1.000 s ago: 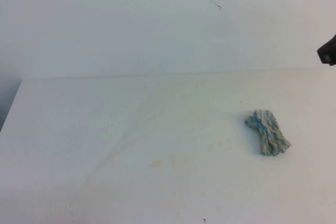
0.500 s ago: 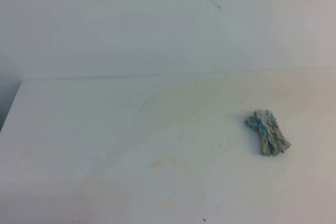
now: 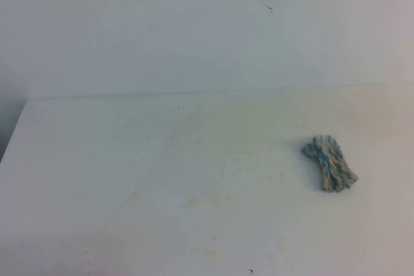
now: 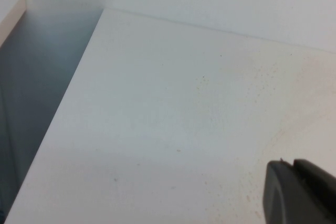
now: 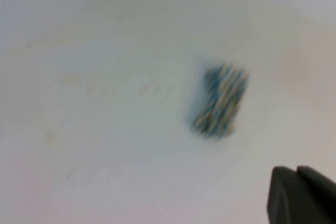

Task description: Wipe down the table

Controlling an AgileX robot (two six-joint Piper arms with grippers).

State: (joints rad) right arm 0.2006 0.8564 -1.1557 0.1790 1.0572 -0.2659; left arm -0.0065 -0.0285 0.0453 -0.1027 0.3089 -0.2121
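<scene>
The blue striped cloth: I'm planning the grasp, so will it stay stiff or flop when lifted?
Probably floppy: the cloth lies crumpled in soft folds, so it would likely sag. It looks light and may slide on the smooth table if pushed. The right gripper, shut, hovers near it; the left gripper hangs over the table's left side.

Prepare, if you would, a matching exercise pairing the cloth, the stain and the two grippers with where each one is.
Things: 1 cloth; 2 brownish stain; 3 left gripper; 4 right gripper.
Places: A above the left part of the table, by its edge; B shut, above the table near the cloth; C crumpled on the table's right side; D mid-table, toward the front.
Pairs: 1-C; 2-D; 3-A; 4-B.
</scene>
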